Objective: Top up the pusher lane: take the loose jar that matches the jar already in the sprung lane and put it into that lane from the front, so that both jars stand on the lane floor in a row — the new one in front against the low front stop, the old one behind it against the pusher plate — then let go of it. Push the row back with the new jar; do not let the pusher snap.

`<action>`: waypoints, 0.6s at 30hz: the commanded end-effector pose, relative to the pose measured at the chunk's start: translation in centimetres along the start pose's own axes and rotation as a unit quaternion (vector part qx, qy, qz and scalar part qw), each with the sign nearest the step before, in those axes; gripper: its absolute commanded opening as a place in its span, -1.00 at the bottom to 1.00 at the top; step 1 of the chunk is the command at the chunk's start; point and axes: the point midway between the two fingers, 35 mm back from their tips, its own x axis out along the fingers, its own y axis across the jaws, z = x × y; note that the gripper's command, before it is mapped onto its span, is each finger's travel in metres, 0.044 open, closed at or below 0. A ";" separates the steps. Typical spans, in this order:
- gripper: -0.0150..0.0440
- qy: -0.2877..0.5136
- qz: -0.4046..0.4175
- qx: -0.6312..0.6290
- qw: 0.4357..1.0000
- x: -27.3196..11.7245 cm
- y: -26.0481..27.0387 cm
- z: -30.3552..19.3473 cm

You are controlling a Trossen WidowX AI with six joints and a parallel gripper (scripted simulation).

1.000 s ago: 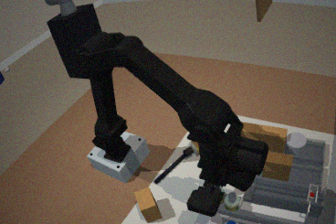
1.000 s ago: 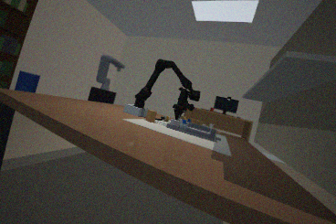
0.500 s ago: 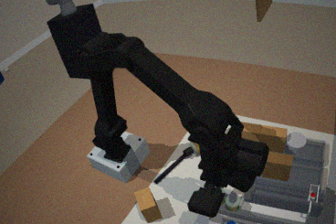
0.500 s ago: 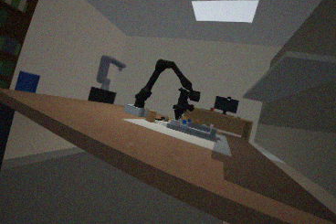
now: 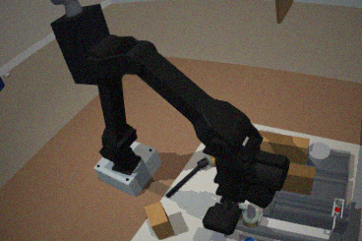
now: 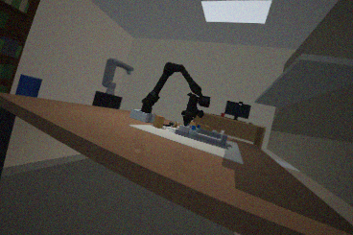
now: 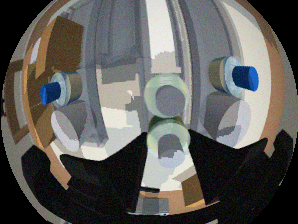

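Note:
My gripper (image 7: 167, 135) is shut on a pale green glassy jar with a grey lid (image 7: 171, 150), low at the front of the middle lane in the wrist view. A matching jar (image 7: 166, 96) stands in that lane just beyond it, and the two look close together or touching. Whether the held jar rests on the lane floor is hidden, as are the front stop and the pusher plate. In the top view one black finger (image 5: 221, 216) shows beside a pale jar (image 5: 251, 215); I cannot tell which of the two it is.
Jars with blue knobs stand left (image 7: 65, 89) and right (image 7: 227, 75) of the middle lane, with grey-topped cylinders (image 7: 70, 127) (image 7: 235, 120) nearer me. Wooden blocks (image 5: 297, 178) (image 5: 158, 221) stand around the grey rack. A black rod (image 5: 186, 180) lies near the arm.

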 end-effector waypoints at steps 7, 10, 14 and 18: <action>-0.49 -0.011 0.001 0.002 1.000 0.3 0.0 0.5; -0.49 -0.011 0.001 0.002 1.000 0.4 0.0 0.5; -0.49 -0.011 0.001 0.002 1.000 0.5 0.0 0.4; -0.49 -0.011 0.001 0.002 1.000 0.6 0.0 0.4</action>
